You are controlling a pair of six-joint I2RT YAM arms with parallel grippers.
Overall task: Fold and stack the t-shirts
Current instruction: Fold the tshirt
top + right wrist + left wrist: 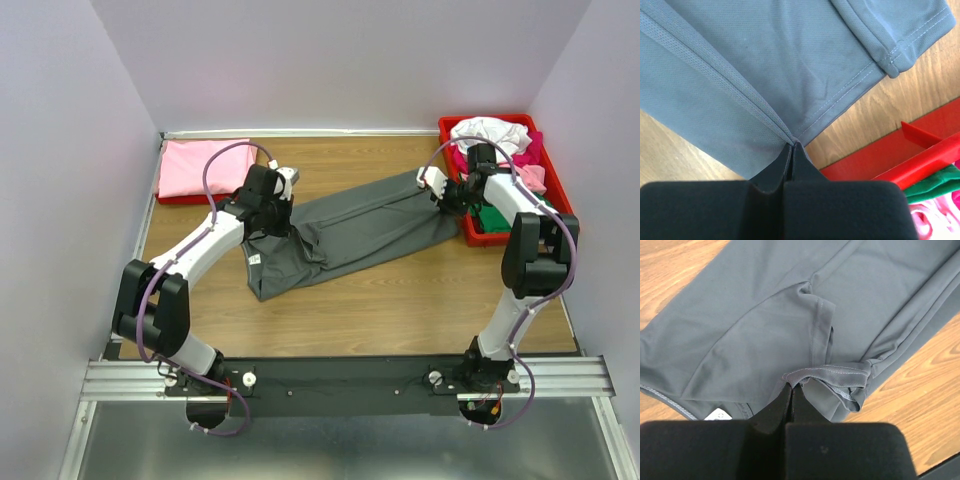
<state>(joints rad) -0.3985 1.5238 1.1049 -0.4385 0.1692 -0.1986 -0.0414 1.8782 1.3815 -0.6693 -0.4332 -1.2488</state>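
**Wooden table [400, 310], dark grey t-shirt [370, 232] held at two ends**

Across the table middle the dark grey t-shirt lies long and diagonal, with creases. Both arms reach forward with elbows bent outward. The left gripper [791, 386] is closed tight on a stitched hem fold. The right gripper [792, 145] pinches a seam ridge, just beside the red tray [560, 200]. The white neck label [717, 415] is partly cut off behind the left gripper's body.

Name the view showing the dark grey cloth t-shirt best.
Top external: nearly the whole dark grey t-shirt shows, stretched over the table. Left wrist shows only sleeve folds; right wrist shows a seam and hem beside the red tray.
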